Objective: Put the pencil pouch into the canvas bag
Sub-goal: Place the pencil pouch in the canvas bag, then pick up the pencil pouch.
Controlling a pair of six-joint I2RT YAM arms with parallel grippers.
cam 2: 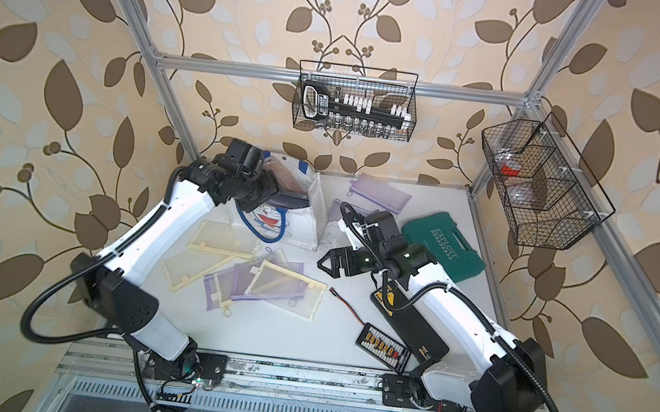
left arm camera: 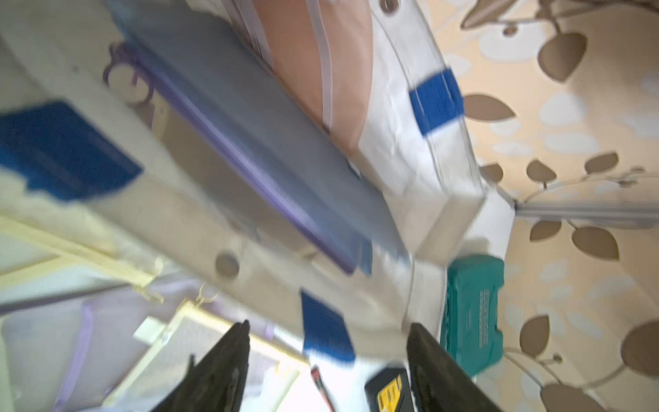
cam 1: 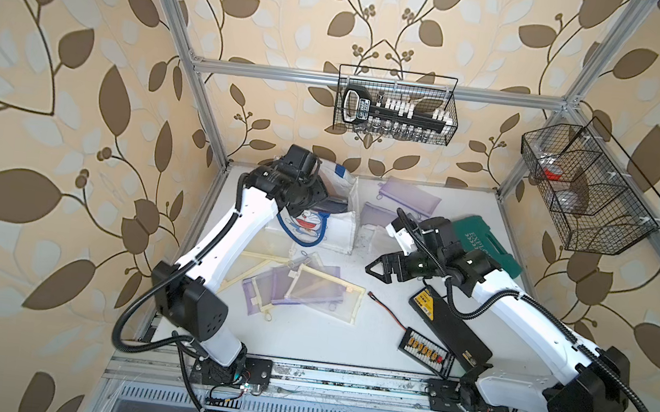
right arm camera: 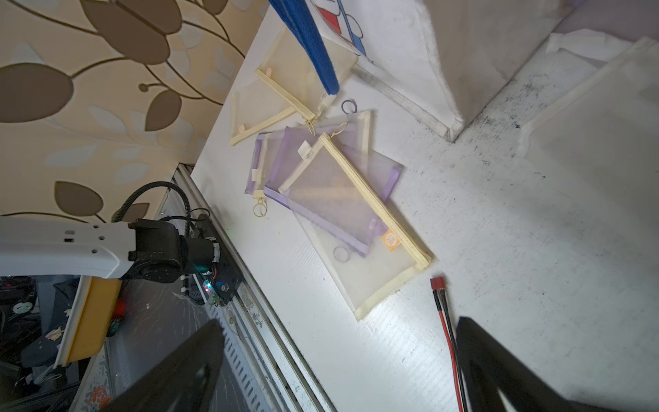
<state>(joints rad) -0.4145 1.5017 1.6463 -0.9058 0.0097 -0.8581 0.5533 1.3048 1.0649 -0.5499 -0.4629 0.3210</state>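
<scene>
Now: release step, I'd say | left claw [left arm camera: 328, 324] spread, empty, over bag [cam 1: 338, 226] at table [cam 1: 326, 340] 11 o'clock | pouch [left arm camera: 249, 142] slanted in bag mouth, clear of fingertips, ~4 o'clock off claw in a top view | right claw [right arm camera: 338, 321] spread, idle | next: back out, confirm pouch drops fully.

Canvas bag [cam 1: 340, 233] at rear left of worktop [cam 1: 306, 338]. Pencil pouch [left arm camera: 256, 142] in bag's open top; left pincer [left arm camera: 328, 326] over bag. Pouch pile [cam 1: 302, 292] before bag. More pouches [cam 1: 409, 194] right of bag, toward rear. Tool case [cam 1: 487, 244] at rear right. Right pincer [right arm camera: 338, 323] over worktop, between pile and case. Charger box [cam 1: 449, 328] and connector board [cam 1: 425, 353] at front right.
</scene>
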